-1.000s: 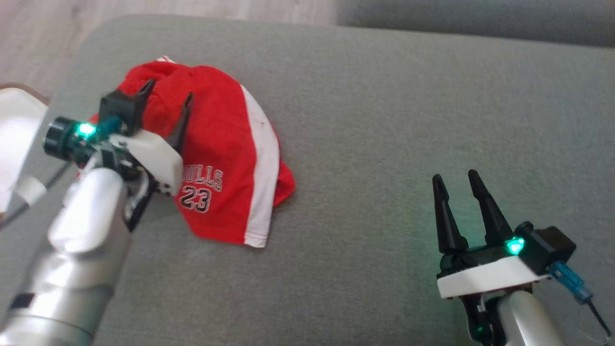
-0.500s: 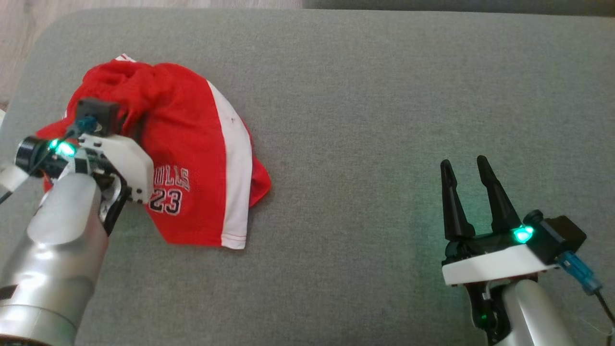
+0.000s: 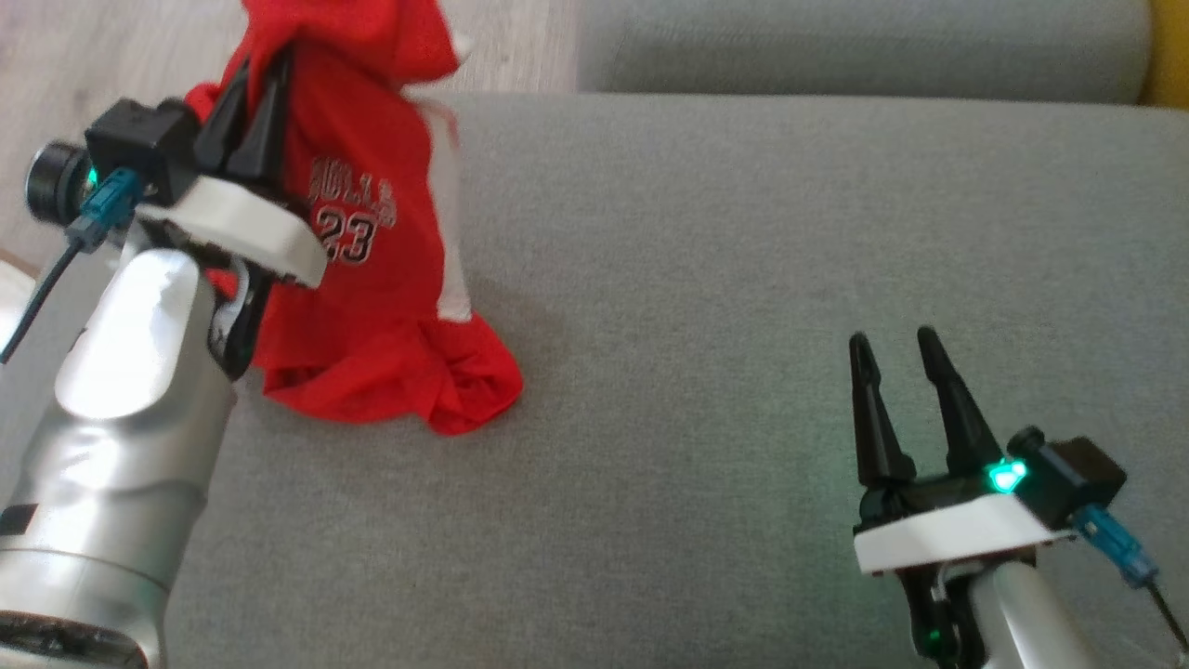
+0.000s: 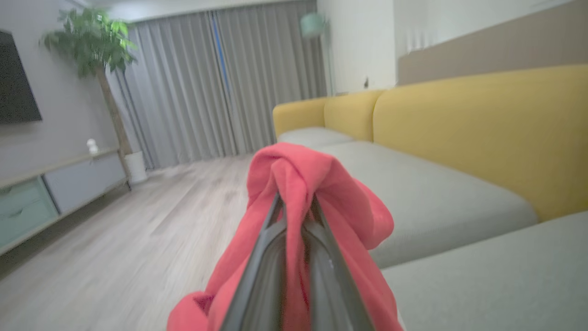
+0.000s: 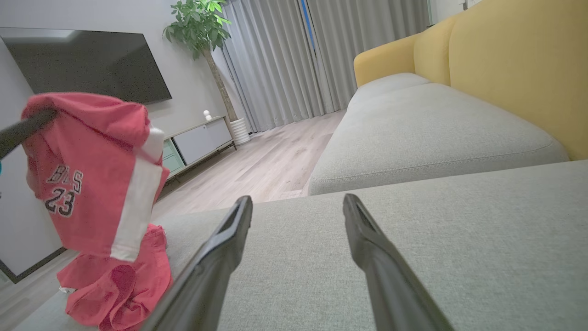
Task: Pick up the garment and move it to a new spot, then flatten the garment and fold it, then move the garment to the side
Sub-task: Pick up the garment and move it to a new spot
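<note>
The left claw point(image 3: 255, 88) is pinched tight on the top fold of the red garment point(image 3: 372, 279), holding it up at the far left of the grey sofa cushion point(image 3: 743, 260). The garment's lower end lies bunched on the cushion. The right claw point(image 3: 892, 339) hovers near right, spread wide and empty.
</note>
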